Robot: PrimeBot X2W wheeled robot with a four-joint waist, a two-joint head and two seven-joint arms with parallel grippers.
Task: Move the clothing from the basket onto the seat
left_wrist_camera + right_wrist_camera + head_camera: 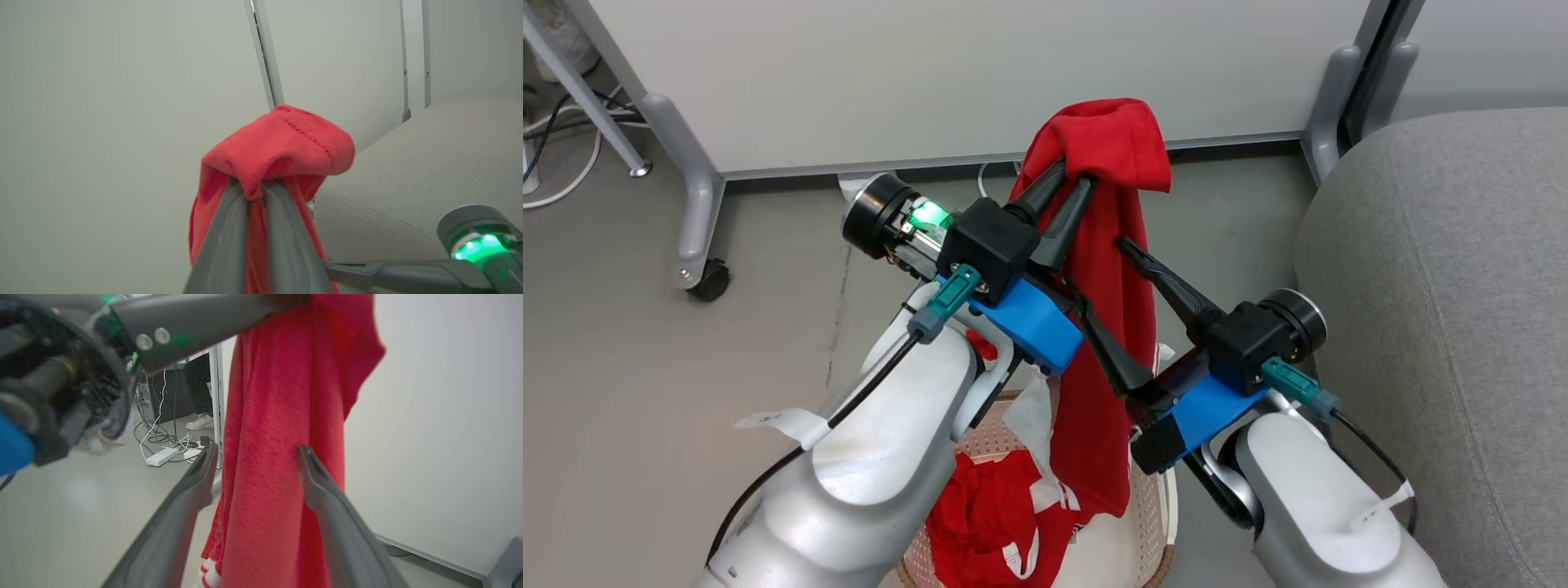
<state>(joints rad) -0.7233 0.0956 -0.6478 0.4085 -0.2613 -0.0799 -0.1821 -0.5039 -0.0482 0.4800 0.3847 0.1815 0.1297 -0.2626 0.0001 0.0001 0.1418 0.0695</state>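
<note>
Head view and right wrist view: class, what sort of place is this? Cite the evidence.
Probably a lab or office: white partition panel on grey castor feet, tangled cables and white power strip on bare floor, a light grey fabric seat.

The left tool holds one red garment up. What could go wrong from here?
The left tool pinches only a small fold of the lifted garment, so it may slip out. Its lower end hangs at the basket and may catch the rim. The open right tool straddles the cloth and could snag it.
</note>
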